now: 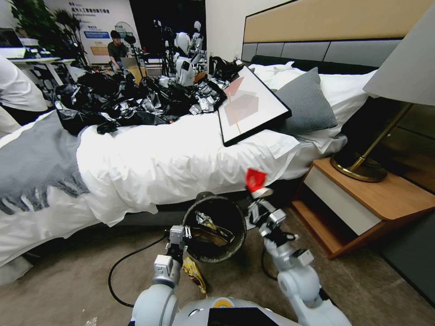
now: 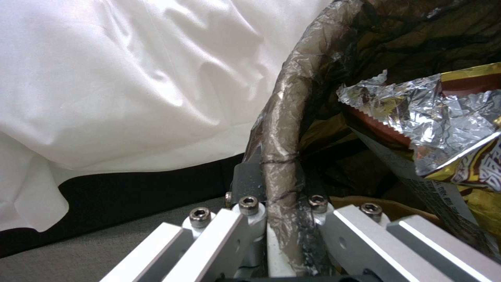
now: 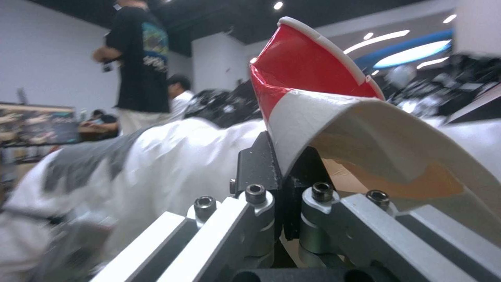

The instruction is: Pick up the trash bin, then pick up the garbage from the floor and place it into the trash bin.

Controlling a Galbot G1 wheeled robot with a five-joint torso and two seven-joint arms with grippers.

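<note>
Bedside floor, seen from the robot's head: the trash bin [image 1: 216, 235], a round bucket with a dark bag folded over its rim, hangs in front of a white-sheeted bed [image 1: 181, 158]. The left gripper [image 1: 177, 239] grips the bin's near-left rim. The right gripper [image 1: 259, 209], raised just beside the bin's right edge, pinches a crushed red-and-white carton [image 1: 256, 181] that stands above the fingers and slightly outside the opening. Foil snack wrappers [image 1: 213, 226] already lie inside the bin. A yellow wrapper [image 1: 195, 272] lies on the carpet below the left arm. A wooden nightstand [image 1: 362, 203] with a lamp stands to the right.

From the left wrist, the jaws are clamped on the bagged rim [image 2: 279, 156], one finger inside and one outside. The thin liner looks slippery, so the stiff rim beneath is likely the safest hold. A foil wrapper [image 2: 433, 121] sits in the bin.

From the right wrist, the jaws are closed on the carton's [image 3: 334, 113] folded lower edge. It appears light and thin, already creased, probably easy to crush further; a grip on the doubled fold seems firmest.
</note>
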